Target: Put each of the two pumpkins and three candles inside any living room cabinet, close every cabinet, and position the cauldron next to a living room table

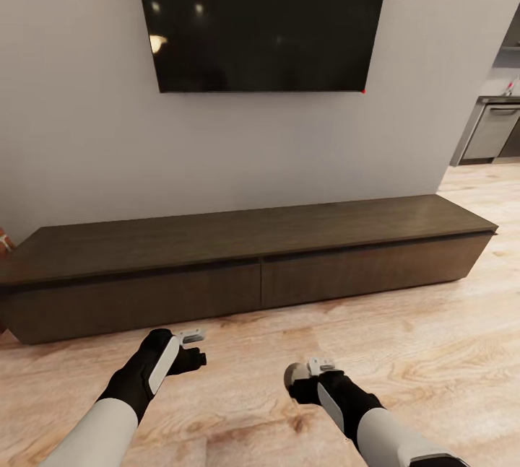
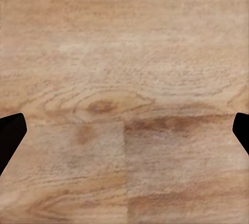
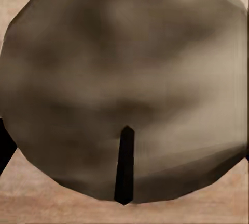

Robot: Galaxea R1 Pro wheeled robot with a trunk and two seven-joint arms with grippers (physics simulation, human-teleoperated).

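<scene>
- The left gripper [image 1: 192, 348] hangs low over the pale wood-plank floor [image 1: 245, 380], its dark fingers [image 2: 10, 135] spread wide apart with nothing between them; through the left wrist camera there is bare plank grain between the two finger edges.
- The right gripper [image 1: 303, 373] sits beside it, a little nearer the robot, and its fingers are closed on a short stubby grey-brown candle [image 1: 295, 373] with a paler top.
- Up close in the right wrist camera, that candle [image 3: 124, 83] bulks large between the fingers, its thin dark wick [image 3: 124, 164] standing out of the pale top, floor planks peeking round its edge.
- Just ahead of both sets of fingers runs the long, low dark-brown wooden cabinet [image 1: 245, 265], two wide drawer fronts side by side, both flush and shut, the seam between them roughly between the two grippers.
- Above the cabinet, on the grey wall, hangs a large black flat screen [image 1: 263, 16].
- Far out past the left fingers, at the cabinet's end, a sliver of something orange [image 1: 6, 242] shows at the picture's edge; too little of it to say what it is.
- Far beyond the right fingers, a steel kitchen appliance [image 1: 495, 131] stands past the wall's corner.
</scene>
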